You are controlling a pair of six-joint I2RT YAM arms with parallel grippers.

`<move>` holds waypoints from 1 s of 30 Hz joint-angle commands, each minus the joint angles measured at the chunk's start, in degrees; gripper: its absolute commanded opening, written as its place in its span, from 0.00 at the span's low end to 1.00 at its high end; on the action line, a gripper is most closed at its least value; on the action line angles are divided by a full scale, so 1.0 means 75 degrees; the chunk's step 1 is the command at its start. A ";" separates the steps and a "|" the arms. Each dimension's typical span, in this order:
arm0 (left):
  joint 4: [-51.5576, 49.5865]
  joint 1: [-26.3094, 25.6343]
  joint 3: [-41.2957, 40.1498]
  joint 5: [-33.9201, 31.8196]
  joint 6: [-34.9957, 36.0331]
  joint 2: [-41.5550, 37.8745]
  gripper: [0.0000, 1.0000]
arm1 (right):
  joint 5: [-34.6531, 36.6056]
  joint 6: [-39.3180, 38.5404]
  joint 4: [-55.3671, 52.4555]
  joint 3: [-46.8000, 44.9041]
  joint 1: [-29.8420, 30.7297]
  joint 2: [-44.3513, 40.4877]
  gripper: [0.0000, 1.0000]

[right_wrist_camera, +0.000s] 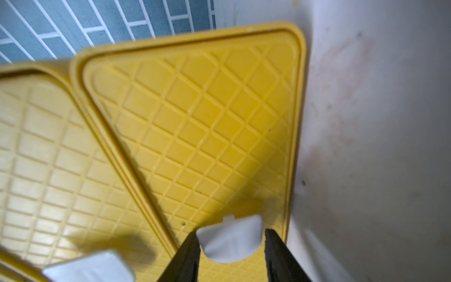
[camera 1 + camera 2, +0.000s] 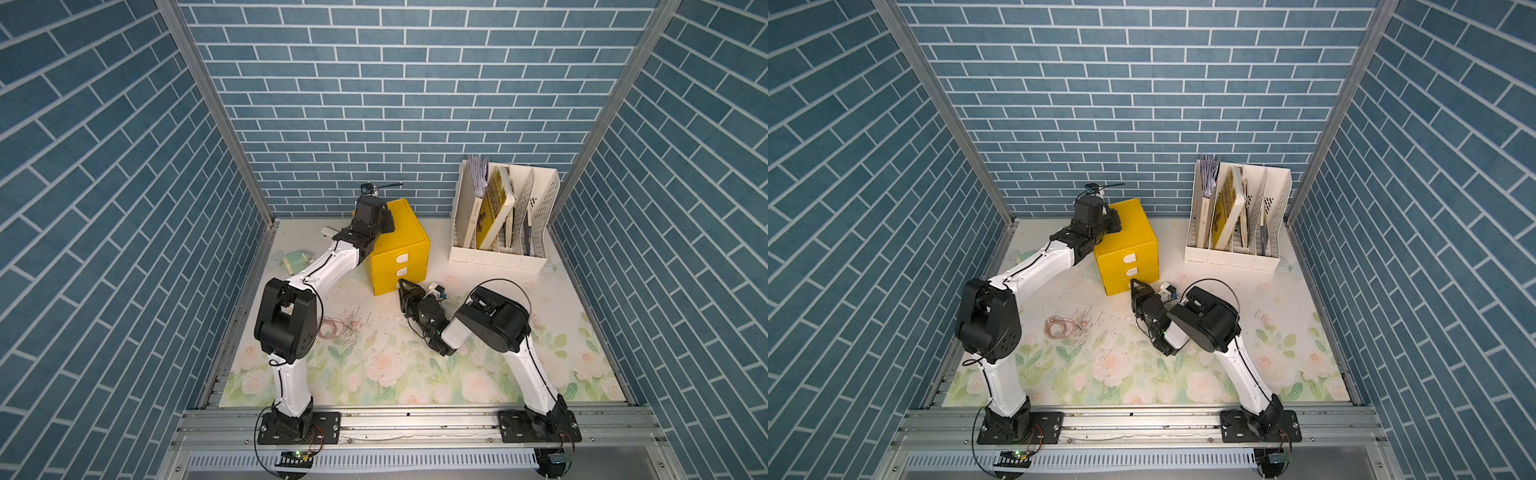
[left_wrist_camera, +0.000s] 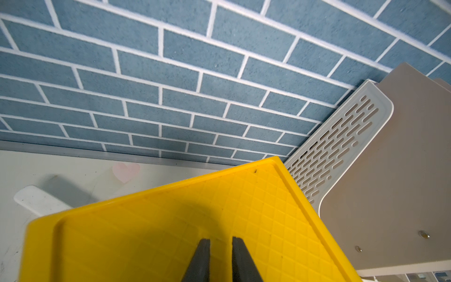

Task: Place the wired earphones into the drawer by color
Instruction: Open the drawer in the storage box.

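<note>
- Got the right gripper (image 1: 231, 233) spread either side of the white tab (image 1: 229, 244) on the bottom drawer (image 1: 195, 122) — touching one finger, sliver of gap at the other, not pinched yet.
- Got the left gripper (image 3: 220, 240) over the yellow cabinet (image 2: 399, 232) top, slim gap between fingers, gripping nothing.
- Spotted the pinkish-copper earphones (image 2: 1059, 326), coiled on the table (image 2: 1125, 365), apart from the cabinet.
- Looks featherlight and floppy — best pinched where loops bunch, else strands trail.

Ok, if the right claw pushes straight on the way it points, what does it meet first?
The white tab handle of the lowest drawer, already between the open jaws of the right claw; its yellow front lies just behind. Depth to contact is hard to judge.
</note>
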 commanded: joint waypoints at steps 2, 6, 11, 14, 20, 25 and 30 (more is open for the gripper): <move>-0.1134 0.0066 -0.0418 0.0059 -0.0136 0.0235 0.23 | -0.0023 0.0473 -0.1335 -0.0400 -0.0121 0.0570 0.41; -0.1155 0.0066 -0.0433 0.0035 -0.0115 0.0193 0.22 | -0.0018 0.0447 -0.1332 -0.0689 -0.0119 0.0358 0.38; -0.1179 0.0065 -0.0439 0.0046 -0.0099 0.0157 0.22 | -0.0041 0.0275 -0.1370 -0.1070 -0.0083 -0.0071 0.33; -0.1183 0.0068 -0.0444 0.0076 -0.0096 0.0123 0.22 | -0.0053 0.0253 -0.1370 -0.1405 -0.0005 -0.0345 0.31; -0.1224 0.0063 -0.0461 0.0064 -0.0068 0.0061 0.22 | -0.0026 0.0216 -0.1292 -0.2184 0.0134 -0.0939 0.29; -0.1176 0.0069 -0.0595 0.0098 -0.0086 0.0001 0.23 | 0.0103 0.0224 -0.1252 -0.3058 0.0393 -0.1579 0.28; -0.1087 0.0062 -0.0729 0.0164 -0.0128 -0.0179 0.24 | 0.0168 0.0276 -0.1268 -0.3854 0.0645 -0.2198 0.28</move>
